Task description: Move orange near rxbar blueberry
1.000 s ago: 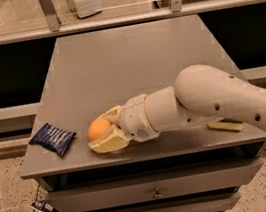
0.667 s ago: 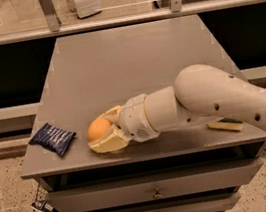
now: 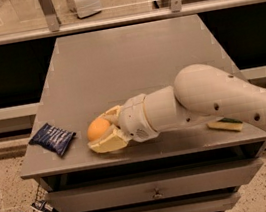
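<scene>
Claw [image 3: 103, 131] open at orange [image 3: 98, 128] nr rxbar blueberry [image 3: 53, 138].

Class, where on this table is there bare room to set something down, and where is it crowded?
Bare: the back half of the table, behind the arm, and a narrow strip between the rxbar blueberry and the orange. Crowded: the front edge, where the gripper is open at the orange and the sponge lies at front right.

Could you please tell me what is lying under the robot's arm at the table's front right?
A green-and-yellow sponge pokes out; the arm covers its far part. The gripper, front left, is open at the orange.
</scene>
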`<state>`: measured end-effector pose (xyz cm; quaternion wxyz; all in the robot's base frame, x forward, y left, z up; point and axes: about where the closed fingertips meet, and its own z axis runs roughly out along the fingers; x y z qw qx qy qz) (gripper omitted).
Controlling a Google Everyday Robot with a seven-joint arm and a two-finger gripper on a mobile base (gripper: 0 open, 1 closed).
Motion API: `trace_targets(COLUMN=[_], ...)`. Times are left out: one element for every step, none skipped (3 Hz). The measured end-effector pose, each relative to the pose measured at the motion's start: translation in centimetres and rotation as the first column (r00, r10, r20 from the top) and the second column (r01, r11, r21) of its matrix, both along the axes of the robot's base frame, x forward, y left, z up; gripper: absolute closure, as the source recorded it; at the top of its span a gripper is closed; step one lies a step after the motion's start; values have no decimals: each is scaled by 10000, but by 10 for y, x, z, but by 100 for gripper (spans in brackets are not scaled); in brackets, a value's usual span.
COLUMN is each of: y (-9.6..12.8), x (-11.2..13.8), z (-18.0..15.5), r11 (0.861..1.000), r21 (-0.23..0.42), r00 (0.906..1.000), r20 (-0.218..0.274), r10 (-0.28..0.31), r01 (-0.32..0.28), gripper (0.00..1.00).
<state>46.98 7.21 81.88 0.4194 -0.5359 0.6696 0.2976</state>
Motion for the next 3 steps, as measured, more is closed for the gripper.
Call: trace_targets(y=[2,3,3], x=[-1,-2,-2], z=[0,1,1], r11=[10000,10000,10000], r21=[-12,-23,-24], r00=[10000,10000,10000], r20=[9,18,18], r10=[32,63,65], r01=[-32,-63,-65], gripper=[15,0,0])
